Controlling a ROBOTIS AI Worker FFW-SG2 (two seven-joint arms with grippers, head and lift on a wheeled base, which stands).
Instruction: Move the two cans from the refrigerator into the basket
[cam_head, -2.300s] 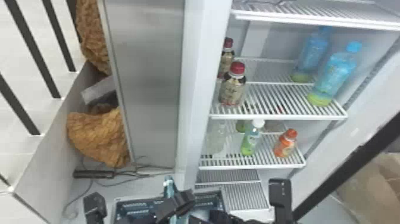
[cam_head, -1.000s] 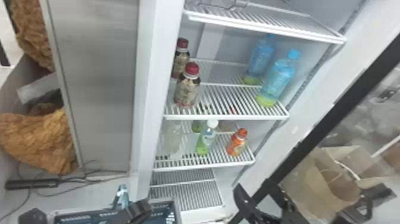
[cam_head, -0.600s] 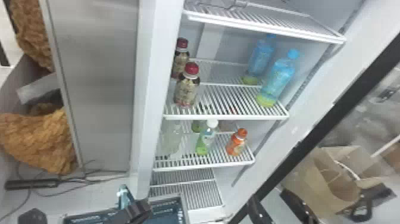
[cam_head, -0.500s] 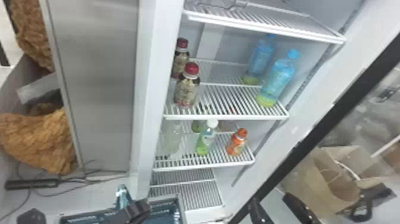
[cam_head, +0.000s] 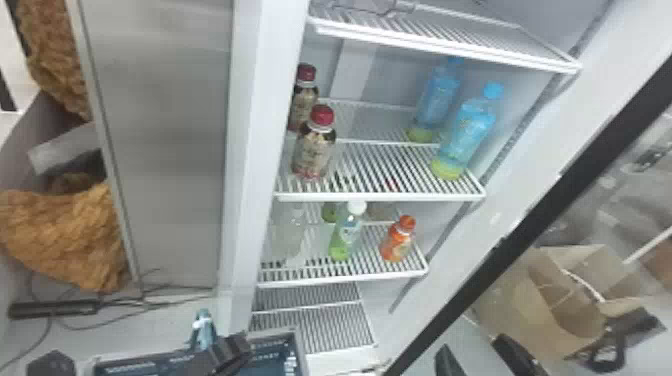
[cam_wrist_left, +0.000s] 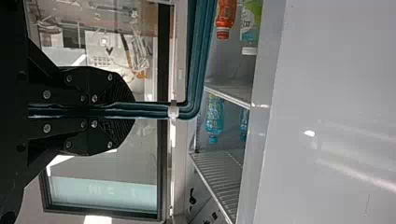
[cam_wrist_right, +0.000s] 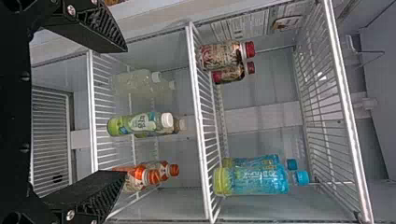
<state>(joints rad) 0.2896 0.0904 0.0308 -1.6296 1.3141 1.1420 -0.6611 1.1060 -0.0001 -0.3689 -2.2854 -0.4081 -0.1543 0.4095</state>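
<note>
Basket handle (cam_wrist_left: 154, 111) fills clamped left claw (cam_head: 227, 347); right claw (cam_head: 472, 346) gapes wide.

Bottles (cam_head: 312, 155) on two refrigerator shelves (cam_head: 380, 197), basket (cam_head: 272, 334) at lower left, bag (cam_head: 500, 312) at far right
</note>
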